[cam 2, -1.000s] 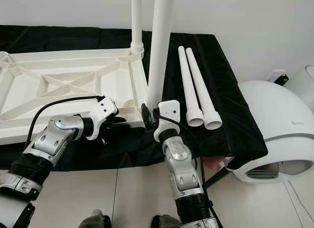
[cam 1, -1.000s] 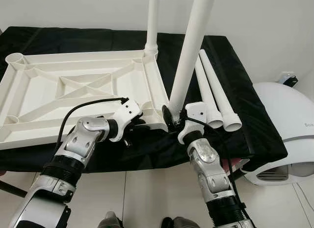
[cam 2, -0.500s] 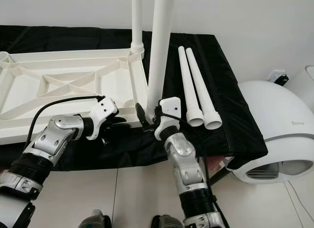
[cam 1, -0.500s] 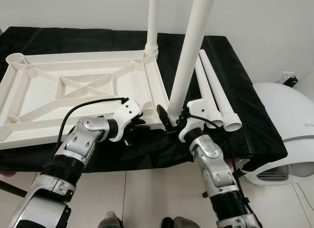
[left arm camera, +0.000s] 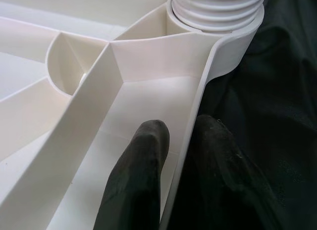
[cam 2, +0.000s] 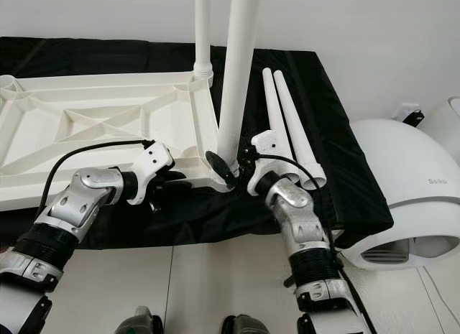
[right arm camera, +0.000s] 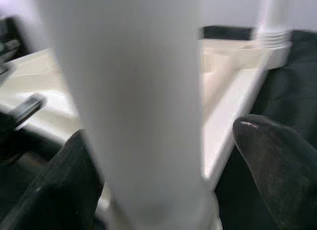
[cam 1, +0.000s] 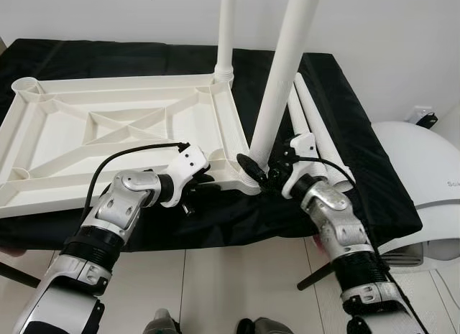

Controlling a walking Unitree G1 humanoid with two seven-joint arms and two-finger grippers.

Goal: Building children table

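Observation:
A white table top (cam 1: 108,158) lies upside down on the black cloth. One white leg (cam 1: 226,32) stands in its far right corner. A second leg (cam 1: 284,68) stands upright at the near right corner. My right gripper (cam 1: 262,172) reaches in from the right; its fingers (right arm camera: 277,165) straddle that leg's base (right arm camera: 129,116), open, with a small gap showing on one side. My left gripper (left arm camera: 185,128) is shut on the table top's rim (left arm camera: 198,116), just left of the same corner, one finger on each side of the rim.
Two loose white legs (cam 1: 316,126) lie side by side on the cloth right of the table top. A large rounded white appliance (cam 1: 424,176) stands on the floor at the right. The black-covered table's front edge runs just below both wrists.
My right arm has swung out from below the corner to its right, with the gripper staying at the leg's base. The left gripper has kept its hold on the rim.

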